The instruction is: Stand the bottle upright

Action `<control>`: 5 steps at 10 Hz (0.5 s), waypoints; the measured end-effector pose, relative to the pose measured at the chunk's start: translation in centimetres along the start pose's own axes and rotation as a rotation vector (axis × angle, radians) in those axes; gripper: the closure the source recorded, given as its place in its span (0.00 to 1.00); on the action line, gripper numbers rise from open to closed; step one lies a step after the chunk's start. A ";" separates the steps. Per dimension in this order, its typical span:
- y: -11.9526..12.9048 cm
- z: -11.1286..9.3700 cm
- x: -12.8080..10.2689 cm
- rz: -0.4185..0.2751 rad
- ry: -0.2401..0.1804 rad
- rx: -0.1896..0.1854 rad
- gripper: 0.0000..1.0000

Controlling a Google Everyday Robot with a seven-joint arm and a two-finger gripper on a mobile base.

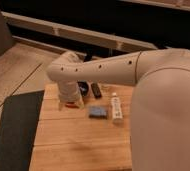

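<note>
Camera view shows the bottle [116, 108] lying flat on the worktop [78, 145], right of centre, with its long axis running near to far and the narrower cap end pointing far. A blue sponge [98, 111] lies just beside it on the left, and a small black object [95, 90] sits a little farther back.

I judge the task is at the approach step. Nothing has been gripped and the bottle is not yet upright. My pincer [71, 104] is over the left part of the worktop, left of the sponge and well apart from the bottle. Its jaws stand wide with nothing between them, and I cannot tell whether the tips touch the wood.

The next move, as I see it, calls for carrying the pincer right, past the sponge, and lining the jaws across the bottle's slim body. Then I would close, lift the cap end and tip it up onto its base. The sponge sits close, so there is little room on that side.
</note>
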 end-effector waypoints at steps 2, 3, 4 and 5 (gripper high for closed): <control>-3.0 -2.0 -6.2 0.014 -0.094 0.004 0.35; -4.4 -3.1 -8.2 0.019 -0.130 0.008 0.35; -5.6 -4.0 -9.5 0.025 -0.158 0.014 0.35; -7.6 -5.4 -10.9 0.044 -0.195 0.020 0.35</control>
